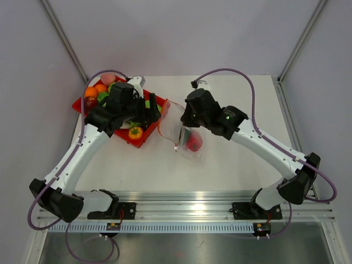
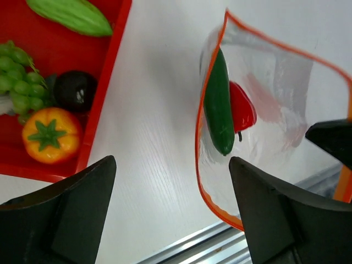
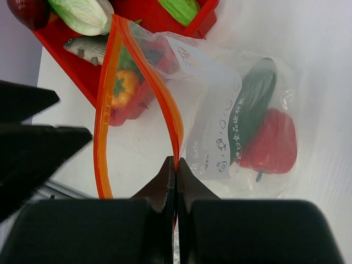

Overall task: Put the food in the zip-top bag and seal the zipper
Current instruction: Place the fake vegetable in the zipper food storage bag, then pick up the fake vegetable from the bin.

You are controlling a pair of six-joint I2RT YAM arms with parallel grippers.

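Note:
The clear zip-top bag lies right of the red tray, mouth held open toward the tray. A red pepper and a green cucumber are inside it; both also show in the left wrist view, the cucumber beside the pepper. My right gripper is shut on the orange-red zipper of the bag's upper lip. My left gripper is open and empty, high over the table between tray and bag mouth. More food lies in the tray: cabbage, orange tomato, grapes.
The red tray sits at the back left with a toy fish, a dark fruit and a green gourd. The table's metal rail runs along the near edge. Frame posts stand at the back corners.

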